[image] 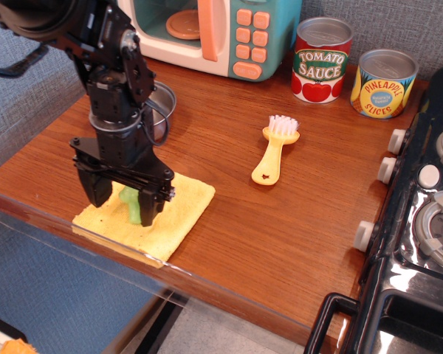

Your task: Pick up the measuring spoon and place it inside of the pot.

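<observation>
The light-green measuring spoon [132,202] lies on a yellow cloth [179,203] near the table's front left edge. My gripper [125,210] has come down over it and is open. Its two black fingers [149,207] stand on either side of the spoon, and the head of the spoon is mostly hidden between them. The shiny silver pot [164,105] stands behind the arm, near the toy microwave. Only its right rim and part of one side show.
A yellow-handled brush with pink bristles [274,151] lies mid-table. A tomato sauce tin [321,60] and a pineapple tin [384,83] stand at the back right. A teal toy microwave [214,33] is at the back. A black stove [421,221] borders the right.
</observation>
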### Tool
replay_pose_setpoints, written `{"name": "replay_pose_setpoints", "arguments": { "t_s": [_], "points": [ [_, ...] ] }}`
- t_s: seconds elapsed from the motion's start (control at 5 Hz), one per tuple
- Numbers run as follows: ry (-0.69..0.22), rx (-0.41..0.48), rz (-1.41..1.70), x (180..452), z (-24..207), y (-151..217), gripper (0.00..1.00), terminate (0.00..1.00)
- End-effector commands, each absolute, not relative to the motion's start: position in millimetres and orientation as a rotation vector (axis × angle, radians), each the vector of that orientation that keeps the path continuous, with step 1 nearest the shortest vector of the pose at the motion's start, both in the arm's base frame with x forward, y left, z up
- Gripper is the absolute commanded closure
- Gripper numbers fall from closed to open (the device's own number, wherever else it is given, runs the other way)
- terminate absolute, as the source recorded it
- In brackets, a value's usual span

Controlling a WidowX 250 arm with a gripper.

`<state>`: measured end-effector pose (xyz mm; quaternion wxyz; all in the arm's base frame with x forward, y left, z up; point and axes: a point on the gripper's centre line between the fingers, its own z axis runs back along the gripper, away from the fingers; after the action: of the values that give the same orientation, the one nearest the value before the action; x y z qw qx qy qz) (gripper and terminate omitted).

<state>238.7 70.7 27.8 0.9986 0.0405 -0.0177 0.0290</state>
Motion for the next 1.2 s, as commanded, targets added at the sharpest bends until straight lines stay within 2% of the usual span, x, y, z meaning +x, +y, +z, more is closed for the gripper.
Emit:
{"name": "replay_pose_setpoints", "arguments": {
  "t_s": [0.0, 0.4, 0.6, 0.8, 1.0],
  "points": [
    [-0.076, 0.096, 0.059, 243.0, 35.9, 73.0, 1.00, 0.00],
    [-0.084, 0.095, 0.073, 244.7, 35.4, 74.5, 1.00, 0.00],
    [-0.148, 0.073, 0.062, 254.0, 55.0, 70.9, 1.00, 0.00],
    [-0.262, 0.041, 0.092, 277.0, 97.7, 75.6, 1.00, 0.00],
    [-0.308, 0.035, 0.174, 305.1, 116.0, 99.0, 1.00, 0.00]
  ]
}}
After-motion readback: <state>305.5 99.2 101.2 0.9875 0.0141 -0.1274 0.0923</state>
